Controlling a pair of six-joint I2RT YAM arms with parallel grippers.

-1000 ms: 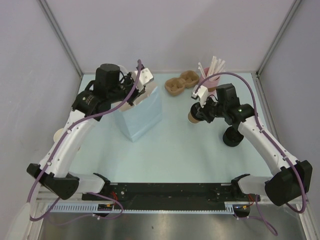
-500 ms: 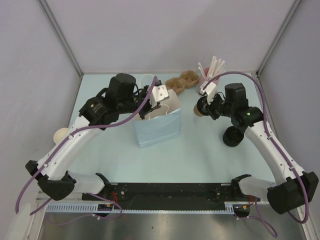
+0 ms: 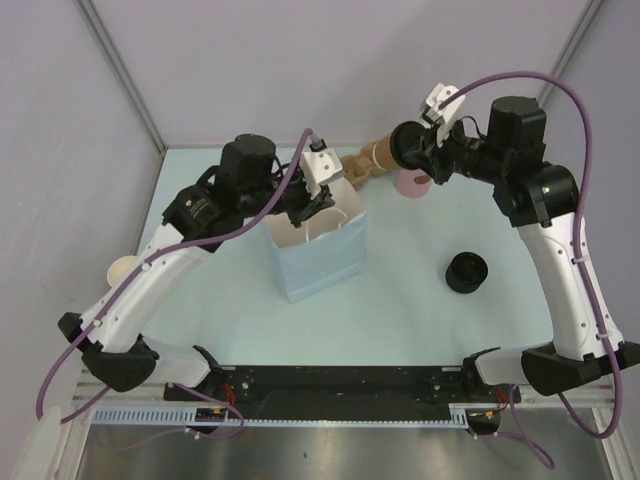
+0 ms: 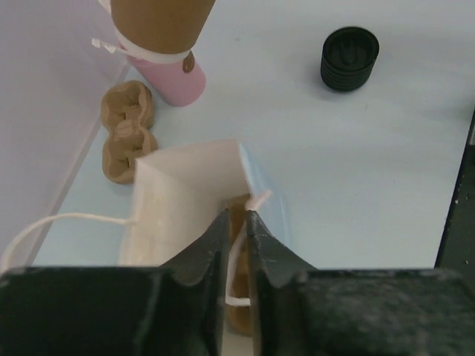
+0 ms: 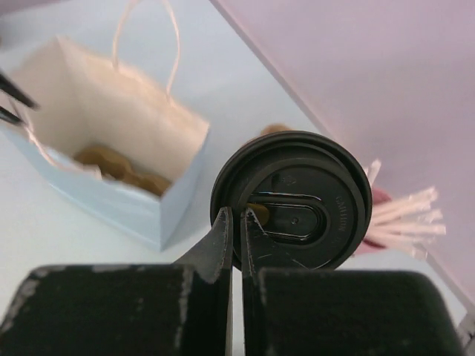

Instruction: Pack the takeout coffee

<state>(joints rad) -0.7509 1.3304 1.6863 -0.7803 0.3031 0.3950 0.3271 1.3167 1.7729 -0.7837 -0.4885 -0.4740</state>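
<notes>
On your pale blue bench [image 3: 400, 300], the left fingers [image 4: 220, 226] are narrowly open at the string handle of the pale blue paper bag [image 3: 325, 262], which stands open beneath them. The right fingers [image 5: 225, 226] grip the small tan paper cup [image 3: 385, 155] by its round black plastic lid [image 5: 297, 196]. The cup is off the bench and tipped sideways.

The table [image 3: 400, 320] has a flat, pale blue surface, enclosed by grey walls on the left, right and far sides.

Items resting on it:
- Light blue paper bag [image 3: 320, 255]: upright, top open, left of centre.
- Stack of black lids [image 3: 466, 271]: right of the bag, well apart from it.
- Pink cup [image 3: 410, 184]: near the far edge.
- Brown pulp cup carrier [image 4: 126, 132]: beside the pink cup, along the far edge.
- Cream round object [image 3: 120, 268]: at the left edge, partly hidden, type indeterminable.
</notes>
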